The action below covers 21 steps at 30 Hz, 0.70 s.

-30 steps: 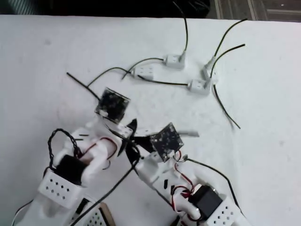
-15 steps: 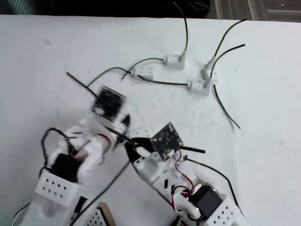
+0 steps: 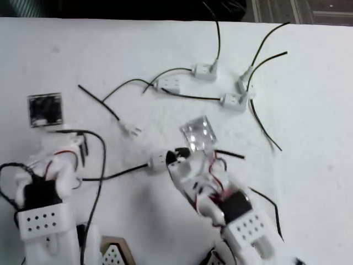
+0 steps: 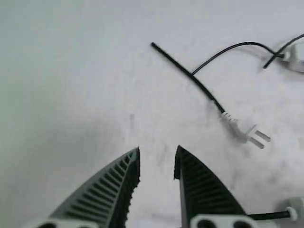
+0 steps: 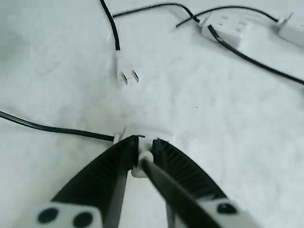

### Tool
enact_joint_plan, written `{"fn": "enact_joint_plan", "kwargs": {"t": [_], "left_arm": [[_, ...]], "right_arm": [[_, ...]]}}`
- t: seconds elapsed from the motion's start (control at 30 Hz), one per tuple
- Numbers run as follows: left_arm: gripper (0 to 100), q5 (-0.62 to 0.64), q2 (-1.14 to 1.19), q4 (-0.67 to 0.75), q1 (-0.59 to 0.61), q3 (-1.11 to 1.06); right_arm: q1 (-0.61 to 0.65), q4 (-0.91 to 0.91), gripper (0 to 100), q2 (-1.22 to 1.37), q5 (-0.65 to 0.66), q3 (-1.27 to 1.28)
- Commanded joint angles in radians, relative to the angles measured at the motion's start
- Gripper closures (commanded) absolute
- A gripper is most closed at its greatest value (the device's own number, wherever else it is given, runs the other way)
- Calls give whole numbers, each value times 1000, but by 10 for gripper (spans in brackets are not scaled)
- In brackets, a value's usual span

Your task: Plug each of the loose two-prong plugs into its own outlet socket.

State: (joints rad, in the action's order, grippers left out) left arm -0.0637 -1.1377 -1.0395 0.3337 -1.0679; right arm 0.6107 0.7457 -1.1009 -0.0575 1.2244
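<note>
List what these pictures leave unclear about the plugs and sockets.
- Right wrist view: the white piece in the right gripper; its fingers cover the front, so plug or socket is unclear.
- High view: the sockets are too small to tell if filled.
- Left wrist view: a socket is cut off by the edge.

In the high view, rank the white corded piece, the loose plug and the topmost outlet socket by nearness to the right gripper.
1. the white corded piece, held in the right gripper itself.
2. the loose plug, lying up-left of it on the table.
3. the topmost outlet socket, on the table's far side.
</note>
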Motion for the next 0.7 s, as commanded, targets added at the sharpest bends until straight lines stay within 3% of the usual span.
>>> {"fn": "enact_joint_plan", "kwargs": {"t": [0.0,0.23,0.4,0.67], "left_arm": [[857,5,-15,12,79,-48],[857,5,-15,129,145,-163],[857,5,-15,132,151,-164],[858,5,-15,137,151,-164]], "right_arm": [[-16,-47,982,189,-37,-118],[-59,-265,982,450,-35,-147],[-94,-272,982,568,-35,-210],[-94,-219,982,538,-35,-213]]}}
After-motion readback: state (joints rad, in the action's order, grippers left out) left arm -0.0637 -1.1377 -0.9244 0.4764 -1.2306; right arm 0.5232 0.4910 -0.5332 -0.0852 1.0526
